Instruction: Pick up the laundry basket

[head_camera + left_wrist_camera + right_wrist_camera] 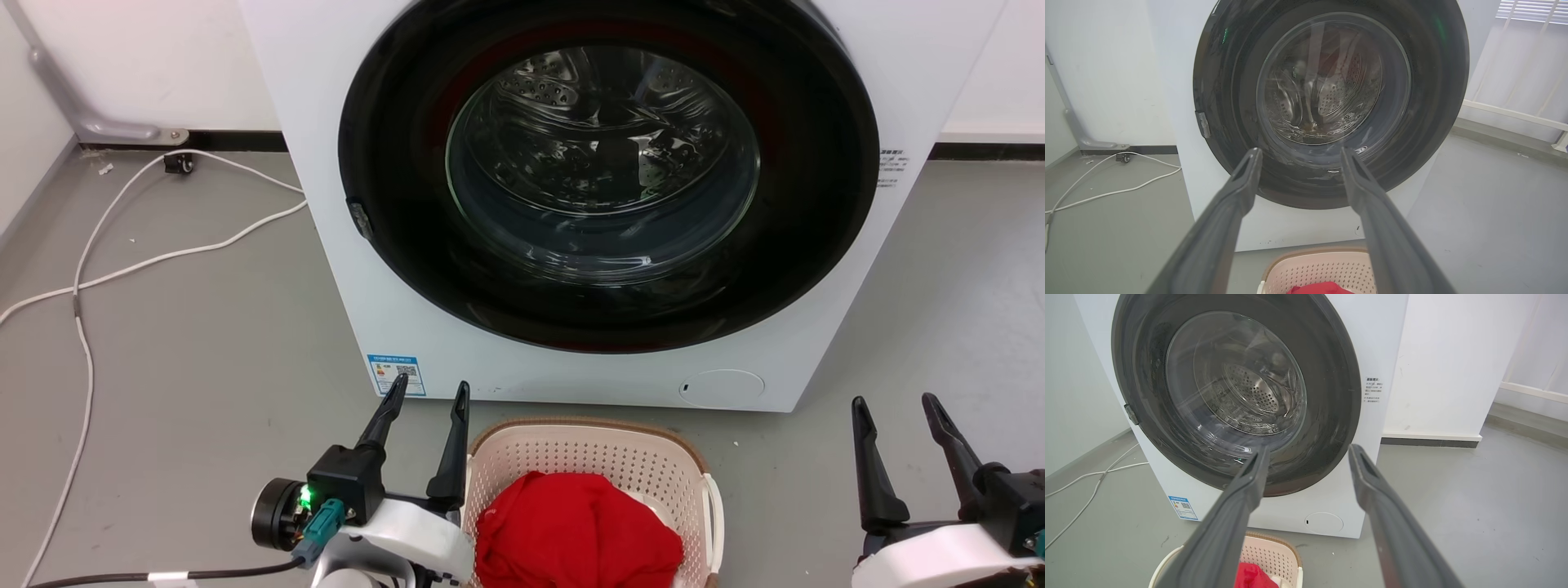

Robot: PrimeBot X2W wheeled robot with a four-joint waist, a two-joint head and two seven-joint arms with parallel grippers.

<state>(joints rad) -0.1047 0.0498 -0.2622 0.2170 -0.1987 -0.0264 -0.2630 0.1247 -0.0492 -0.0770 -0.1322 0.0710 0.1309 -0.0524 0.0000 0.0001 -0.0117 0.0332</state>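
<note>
Laundry basket [588, 457] sits floor-level at the washer's [571, 380] six o'clock; left gripper [431, 384] at its nine and right gripper [894, 400] at its three stand spread and empty, seemingly staged for its handles.
</note>
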